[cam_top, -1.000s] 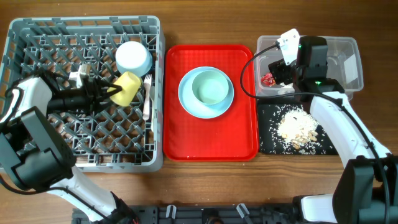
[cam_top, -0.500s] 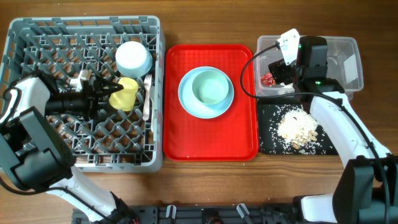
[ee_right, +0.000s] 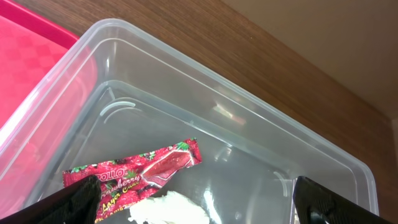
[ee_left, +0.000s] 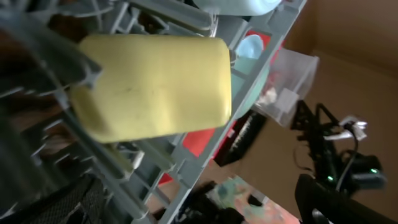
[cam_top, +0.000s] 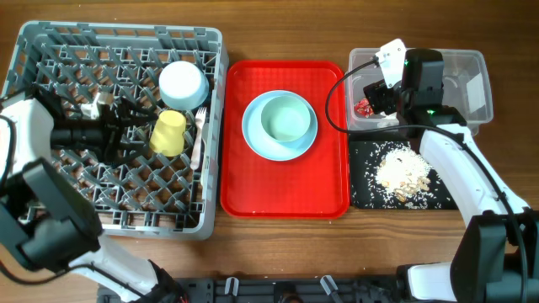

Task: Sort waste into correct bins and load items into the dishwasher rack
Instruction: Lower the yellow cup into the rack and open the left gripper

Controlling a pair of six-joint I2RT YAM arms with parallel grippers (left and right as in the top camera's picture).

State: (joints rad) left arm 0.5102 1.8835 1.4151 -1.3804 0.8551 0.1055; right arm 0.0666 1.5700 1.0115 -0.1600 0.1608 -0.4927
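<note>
Just beyond left claw (cam_top: 140,135) — cup (cam_top: 168,133), in rack (cam_top: 118,31)

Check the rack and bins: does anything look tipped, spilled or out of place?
The yellow-green cup leans upside down on pegs of the dishwasher rack, not upright. Pale food scraps are scattered loosely over the black tray.

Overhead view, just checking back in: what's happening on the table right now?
The left gripper has its jaws open beside the yellow cup, which leans upside down in the grey rack, not held. The right gripper hangs open over the clear tub, where the red wrapper and a white napkin lie. Food scraps sit on the black tray. The blue plate is on the red tray, not yet loaded.
</note>
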